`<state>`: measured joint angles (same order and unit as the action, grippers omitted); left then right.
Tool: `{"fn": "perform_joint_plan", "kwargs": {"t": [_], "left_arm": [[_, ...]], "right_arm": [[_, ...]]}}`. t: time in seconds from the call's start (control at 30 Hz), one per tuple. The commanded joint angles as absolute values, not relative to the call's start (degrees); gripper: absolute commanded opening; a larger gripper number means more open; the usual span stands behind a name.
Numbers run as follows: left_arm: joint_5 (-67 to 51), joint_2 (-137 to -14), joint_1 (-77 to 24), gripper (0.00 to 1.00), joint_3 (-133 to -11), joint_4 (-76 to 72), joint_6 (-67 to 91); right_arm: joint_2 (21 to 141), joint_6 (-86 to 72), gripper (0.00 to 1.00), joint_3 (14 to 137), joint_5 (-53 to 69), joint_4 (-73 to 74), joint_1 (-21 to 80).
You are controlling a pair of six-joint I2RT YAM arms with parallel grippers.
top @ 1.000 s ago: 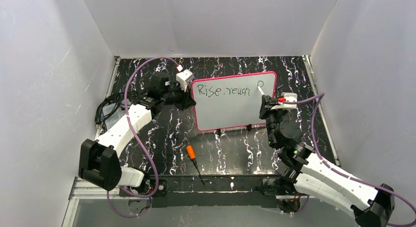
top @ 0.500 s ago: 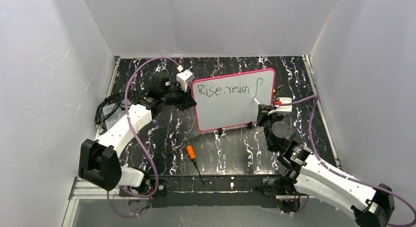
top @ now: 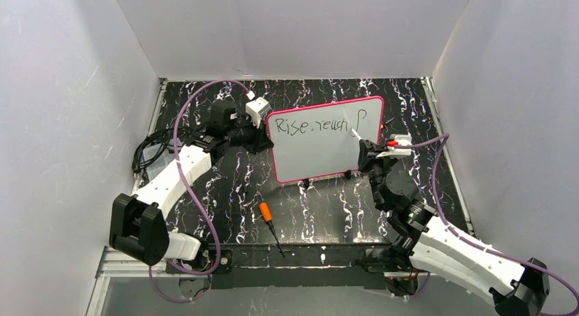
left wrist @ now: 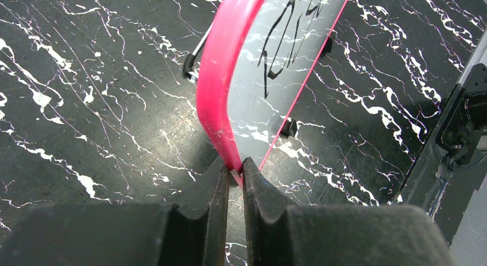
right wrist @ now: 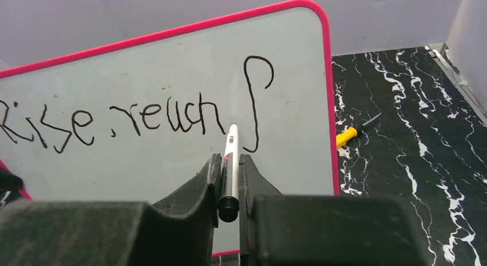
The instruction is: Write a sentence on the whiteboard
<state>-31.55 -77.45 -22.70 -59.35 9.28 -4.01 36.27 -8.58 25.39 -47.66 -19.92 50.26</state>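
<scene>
Right wrist: clamping marker in right claw, pointing tip at whiteboard just ahead, beside last stroke of sentence. Pinching whiteboard edge in left claw.

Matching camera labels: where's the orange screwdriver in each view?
Top external: the screwdriver lies lower centre, nearer the arm bases than the whiteboard.
Left wrist: not in it.
Right wrist: the screwdriver sits right of centre, just past the whiteboard's right edge.
Shared landmark: the whiteboard's pink frame with its black writing, also filling the upper middle of the left wrist view.
</scene>
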Motion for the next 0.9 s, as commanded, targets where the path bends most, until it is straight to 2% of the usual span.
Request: {"fn": "perform_joint_plan", "kwargs": {"t": [0.0, 0.37, 0.87], "left_arm": [[-31.58, -76.47, -22.95, 0.0, -59.49, 10.41, -4.9], [-31.62, -76.73, -22.99, 0.0, -59.43, 10.37, -4.93], [-31.63, -76.75, -22.95, 0.0, -59.5, 10.42, -4.91]], "right_arm": [[37.87, -5.0, 0.01, 26.98, -49.62, -25.7, 50.01], [36.62, -0.2, 0.01, 26.19, -55.48, -28.09, 50.01], [37.04, 1.47, 0.01, 25.53, -54.6, -29.55, 50.01]]}}
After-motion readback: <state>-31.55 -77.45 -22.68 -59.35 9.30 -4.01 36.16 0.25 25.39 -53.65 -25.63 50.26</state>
